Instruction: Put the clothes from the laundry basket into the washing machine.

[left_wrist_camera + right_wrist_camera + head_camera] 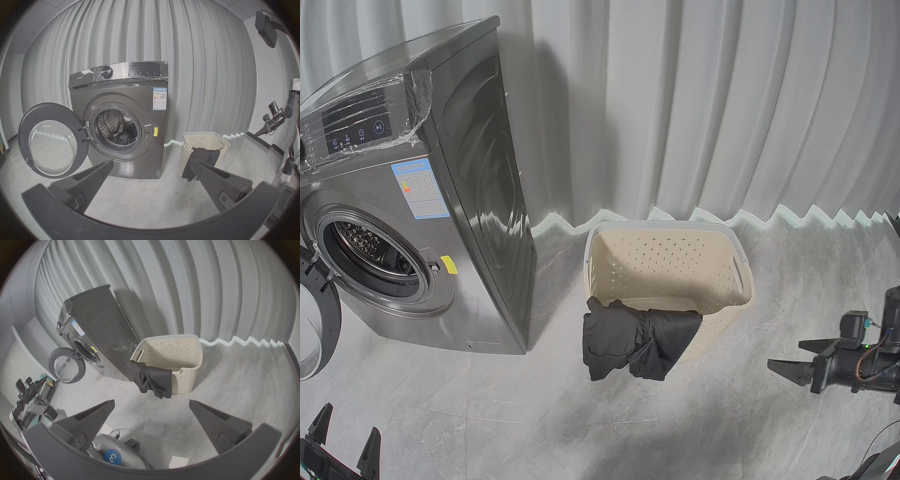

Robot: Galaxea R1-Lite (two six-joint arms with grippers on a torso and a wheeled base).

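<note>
Floor (550,406) is bearing the laundry basket (669,262), garment (631,337), perhaps trousers, draping its rim; my left gripper (350,422) and right gripper (786,353) are gaping.

Across the lower frame of the head view, bare grey floor (506,406) lies open between the washing machine (475,206) at left and the laundry basket (665,226) at centre. The machine's round door (315,325) stands swung wide at the left edge, so the drum mouth (375,259) is unblocked. Dark cloth (125,137) lies low inside the drum. A dark garment (631,337) drapes over the basket's near rim and down its outer wall, and the hollow behind it is open from above. A pleated curtain (706,106) closes off the back.
</note>
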